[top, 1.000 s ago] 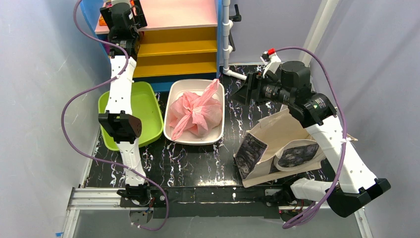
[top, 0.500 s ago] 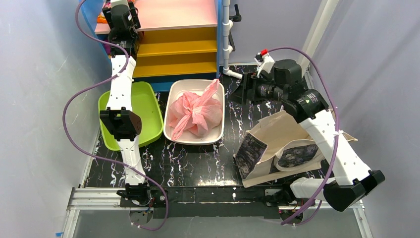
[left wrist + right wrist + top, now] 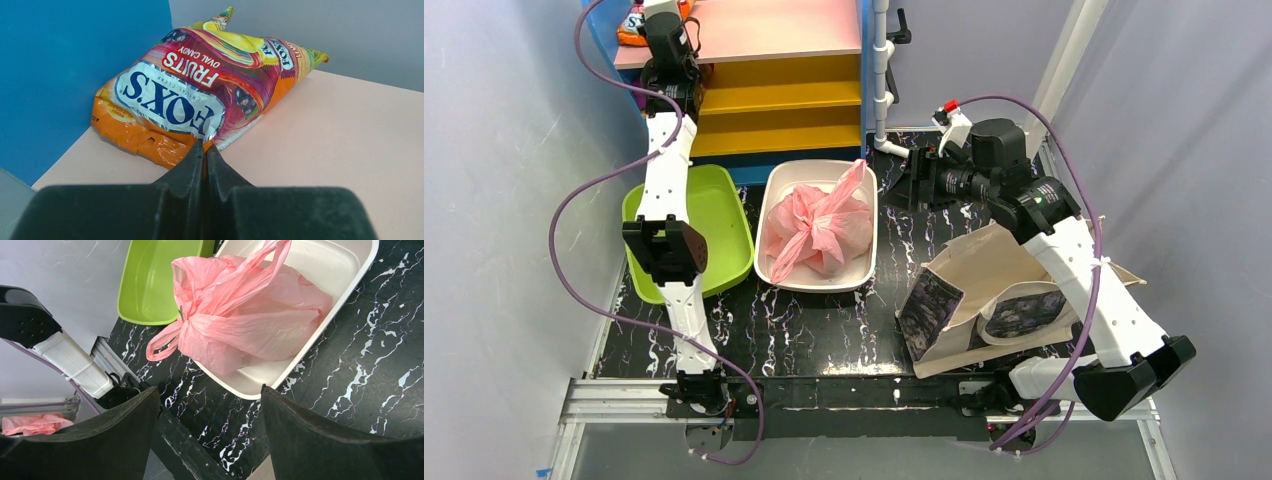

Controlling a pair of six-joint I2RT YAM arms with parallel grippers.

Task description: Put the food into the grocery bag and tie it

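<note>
A packet of Fox's fruit candy [image 3: 200, 85], food in an orange foil pouch, lies on the top shelf in the blue back corner [image 3: 629, 25]. My left gripper [image 3: 205, 147] is shut on the packet's near edge, with a sliver of orange foil pinched between the fingertips. The grocery bag [image 3: 819, 228] is pink, bunched and knotted, and lies in the white tray [image 3: 774, 272]. What it holds is hidden. My right gripper [image 3: 210, 390] is open and empty, hovering to the right of the tray [image 3: 909, 180] and looking down on the bag [image 3: 245, 315].
An empty green tray [image 3: 719, 215] sits left of the white one. A beige canvas tote [image 3: 984, 290] lies at the front right under the right arm. The stepped yellow shelf unit [image 3: 774, 90] stands at the back, next to a white pipe [image 3: 882, 80].
My left gripper reached further onto the top shelf and closed on the candy packet's edge. My right gripper drifted slightly left toward the white tray and stayed open.
</note>
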